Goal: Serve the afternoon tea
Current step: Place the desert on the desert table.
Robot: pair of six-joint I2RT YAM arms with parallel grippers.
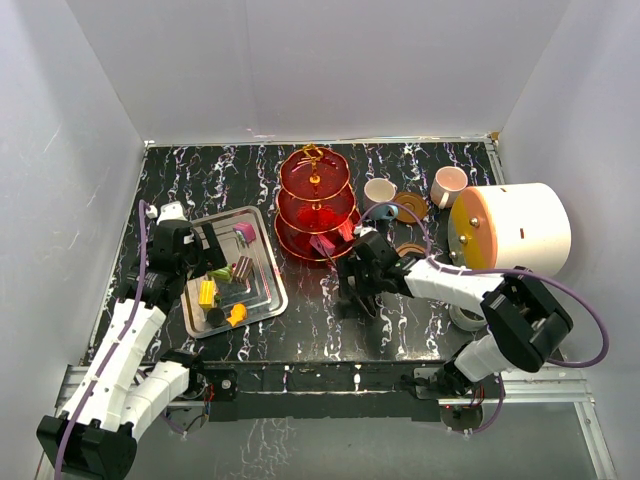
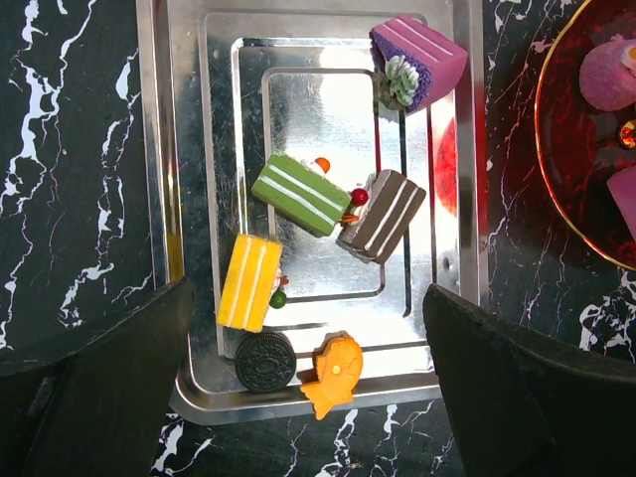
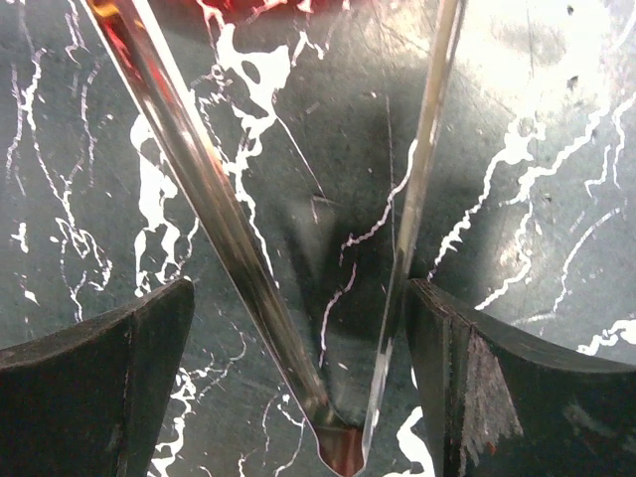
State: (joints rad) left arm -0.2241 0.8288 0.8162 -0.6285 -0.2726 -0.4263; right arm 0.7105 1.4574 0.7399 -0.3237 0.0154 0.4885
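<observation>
The wide-spread left claw (image 2: 306, 298) hangs still and tilted above the left side of the tray, while the right claw (image 3: 298, 298), jaws apart, straddles ungripped tongs (image 3: 199, 179) near the red stand (image 1: 315, 205).

The tray (image 1: 272, 285) lies at the left of the counter (image 1: 310, 325), with sweets (image 1: 207, 293) in it. The three-tier stand (image 1: 315, 205) stands to its right and further back. The cups (image 1: 379, 192) sit right of the stand, and the cylinder (image 1: 520, 228) is at the far right.
</observation>
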